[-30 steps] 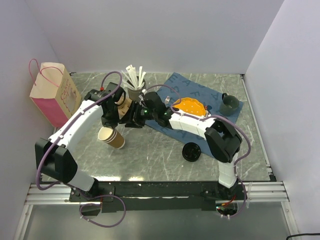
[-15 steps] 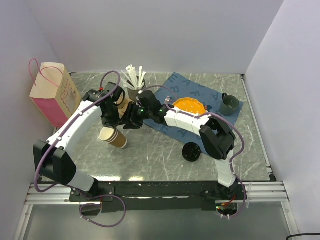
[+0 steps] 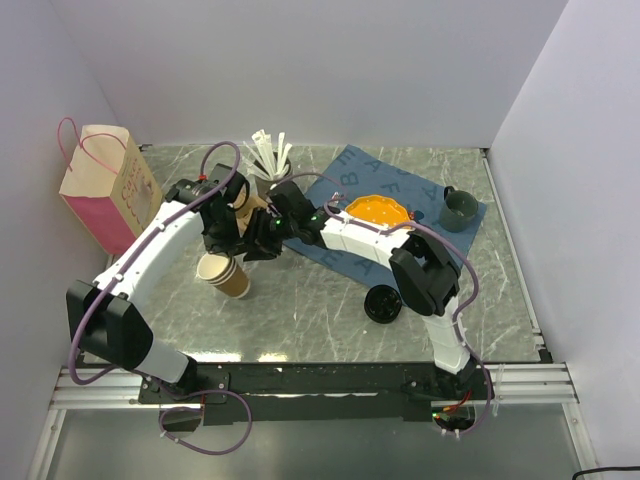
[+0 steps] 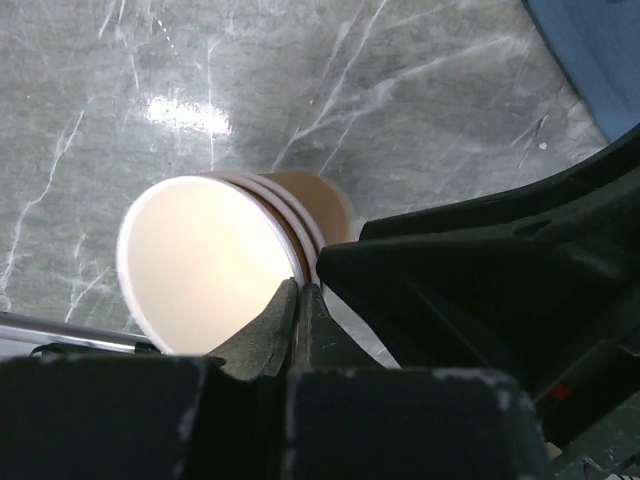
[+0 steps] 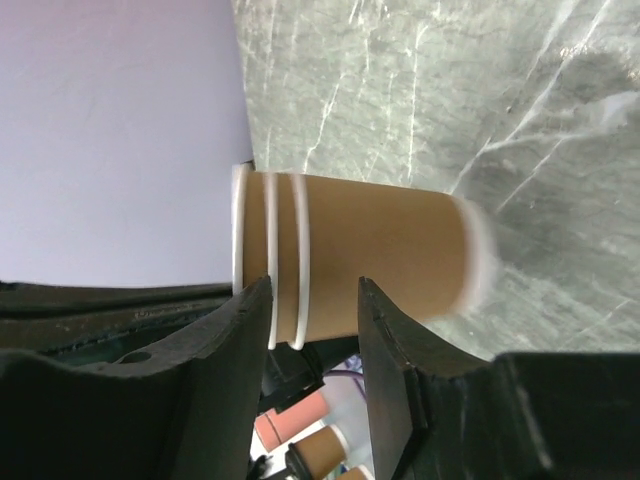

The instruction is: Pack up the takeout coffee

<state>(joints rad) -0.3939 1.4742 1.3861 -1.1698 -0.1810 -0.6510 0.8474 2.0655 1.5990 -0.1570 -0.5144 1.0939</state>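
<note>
No takeout coffee with a black sip lid shows in any view. My left gripper point(image 4: 297, 296) point(image 3: 238, 222) is shut on the rim of a stack of lidless kraft paper cups point(image 4: 210, 262) point(image 3: 250, 209), held above the table with the pale inside facing its camera. In the right wrist view the same cup stack point(image 5: 385, 250) lies sideways, its three white rims to the left. My right gripper point(image 5: 312, 292) point(image 3: 266, 238) stands open with its fingertips at the stack's side. I cannot tell whether they touch it.
The held lidless paper cup point(image 3: 226, 275) stack tilts over the marble table point(image 3: 300, 310) below the grippers. A loose flat black lid point(image 3: 383, 303) lies front right. A pink and kraft bag point(image 3: 105, 187) stands far left, a stirrer holder point(image 3: 270, 165) behind, an orange dish point(image 3: 378, 210) and a dark cup point(image 3: 460, 208) on a blue cloth.
My right arm has reached further left, up to the cup stack held by the left gripper, and its jaws have narrowed a little. The left gripper has stayed shut in place.
</note>
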